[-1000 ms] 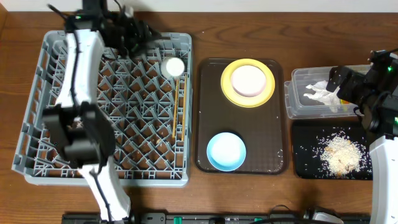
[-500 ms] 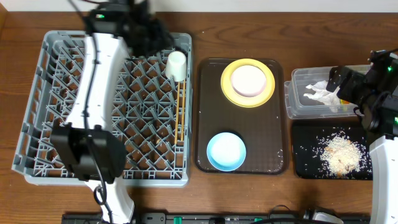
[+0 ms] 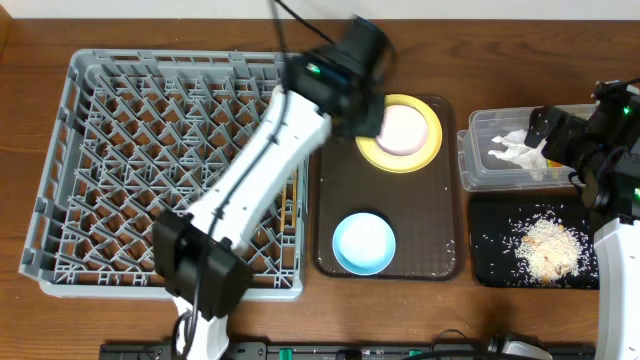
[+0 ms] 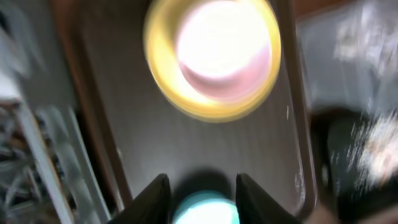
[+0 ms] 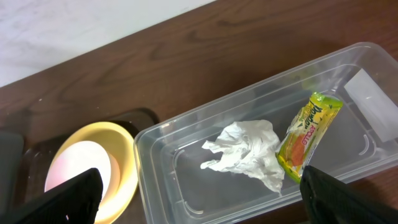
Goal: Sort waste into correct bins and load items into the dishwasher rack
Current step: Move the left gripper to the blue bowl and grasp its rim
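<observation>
My left gripper [image 3: 362, 112] is open and empty above the brown tray, beside the yellow plate [image 3: 425, 150]. A white bowl-like cup [image 3: 405, 128] sits on that plate. The blurred left wrist view shows the plate [image 4: 163, 74], the white cup [image 4: 221, 46] and the light blue bowl [image 4: 205, 210] between my open fingers [image 4: 208, 199]. The blue bowl [image 3: 363, 243] sits at the tray's front. My right gripper [image 5: 199, 199] is open over the clear bin [image 5: 186, 180], which holds the napkin [image 5: 245, 152] and the wrapper [image 5: 308, 134]. The grey rack [image 3: 100, 150] is on the left. My left arm hides the cream cup.
The black bin [image 3: 485, 215] at front right holds rice scraps [image 3: 545, 245]. The clear bin [image 3: 480, 165] stands behind it, with my right gripper [image 3: 560, 140] above. The brown tray [image 3: 335, 190] lies between rack and bins. A chopstick [image 3: 291, 212] shows along the rack's right edge.
My left arm swung from the rack's back right corner over to the tray, leaving the cream cup in the rack. The right arm has not moved.
</observation>
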Available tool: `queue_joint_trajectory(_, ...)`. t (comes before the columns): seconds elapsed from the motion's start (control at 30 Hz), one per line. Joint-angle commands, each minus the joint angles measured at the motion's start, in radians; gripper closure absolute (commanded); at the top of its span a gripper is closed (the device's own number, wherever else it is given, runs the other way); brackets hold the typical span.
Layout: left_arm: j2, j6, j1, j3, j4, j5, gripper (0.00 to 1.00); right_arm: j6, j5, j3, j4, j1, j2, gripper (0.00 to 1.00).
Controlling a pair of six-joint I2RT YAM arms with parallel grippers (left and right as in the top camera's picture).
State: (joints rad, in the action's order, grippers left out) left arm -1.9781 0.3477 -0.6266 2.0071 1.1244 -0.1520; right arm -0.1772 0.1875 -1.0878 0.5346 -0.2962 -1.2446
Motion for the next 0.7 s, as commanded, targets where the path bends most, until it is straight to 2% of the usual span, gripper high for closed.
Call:
queue_joint_trajectory(0.0,-0.002,0.012,-0.051,-0.021,0.08,0.042,0.67,0.01,0.005,-0.017,0.001,-0.004,0.003,0.01)
queue_joint_trajectory(0.13,-0.002,0.042,-0.121,-0.056,0.206,0.05,0.68,0.01,0.005,-0.017,0.001,-0.004,0.003,0.01)
queue_joint_trajectory(0.27,-0.002,0.084,-0.19,-0.119,0.252,0.068,0.67,0.01,0.005,-0.017,0.002,-0.004,0.003,0.01)
queue_joint_trajectory(0.53,-0.002,0.243,-0.319,-0.29,0.185,0.066,0.66,0.01,0.005,-0.017,0.002,-0.004,0.003,0.01)
queue_joint_trajectory(0.67,-0.002,0.262,-0.391,-0.365,0.106,0.067,0.66,0.01,0.004,-0.017,0.002,-0.004,0.003,0.01)
